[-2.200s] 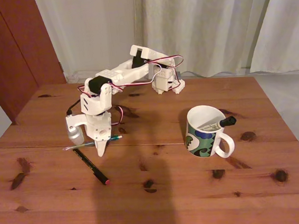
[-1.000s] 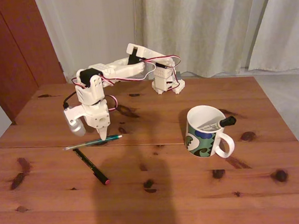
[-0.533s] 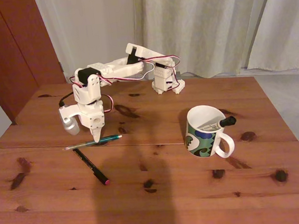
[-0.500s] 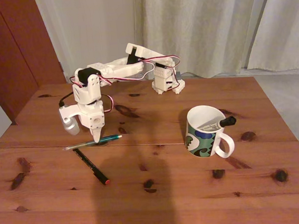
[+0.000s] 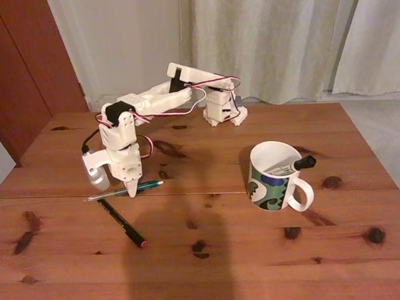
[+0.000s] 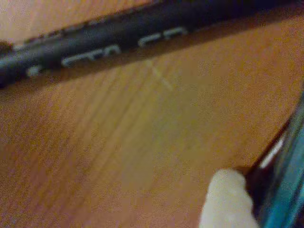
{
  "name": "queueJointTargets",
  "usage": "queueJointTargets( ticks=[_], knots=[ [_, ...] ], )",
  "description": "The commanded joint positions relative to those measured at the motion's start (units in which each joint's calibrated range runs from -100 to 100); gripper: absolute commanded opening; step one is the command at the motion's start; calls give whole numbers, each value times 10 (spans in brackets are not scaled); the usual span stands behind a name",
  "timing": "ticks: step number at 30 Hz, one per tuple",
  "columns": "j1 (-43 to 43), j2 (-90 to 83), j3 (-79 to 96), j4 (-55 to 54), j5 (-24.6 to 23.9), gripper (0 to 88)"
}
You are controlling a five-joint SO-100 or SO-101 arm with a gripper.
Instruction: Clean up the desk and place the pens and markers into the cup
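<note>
Right of centre in the fixed view stands the cup [image 5: 273, 178], handle toward the lower right, with the white marker [image 5: 292, 165] leaning inside it — its black cap pokes over the rim. At centre left the teal-green pen [image 5: 124, 191] lies across the desk [image 5: 218, 262] along the seam, and the black pen [image 5: 120, 222] slants from it toward the lower middle, red tip down. The gripper [image 5: 132, 193] points straight down with its tip at the teal pen; whether its fingers are spread or pressed together cannot be told. In the wrist view, blurred, a white fingertip [image 6: 228, 202] sits just beside the teal barrel [image 6: 285, 180] — the black pen [image 6: 118, 38] crosses the top. Behind the desk hang pale curtains [image 5: 280, 29], with a dark red door [image 5: 14, 61] at upper left.
</note>
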Motion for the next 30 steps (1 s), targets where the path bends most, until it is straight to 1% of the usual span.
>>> queueJointTargets(
  ticks=[1,4,5,8,10,14,19,24,30],
  knots=[
    [1,-4,-10,-12,0,124],
    [1,-4,-10,-13,-1,118],
    [1,-4,-10,-13,-1,101],
    [1,-4,-10,-13,-1,0],
    [1,-4,-9,-13,-1,15],
    [1,-8,-6,-12,-1,12],
    [-5,-13,-10,-6,-29,12],
    [-7,-48,-1,-2,-45,12],
    [-8,-143,5,85,-41,11]
  ],
)
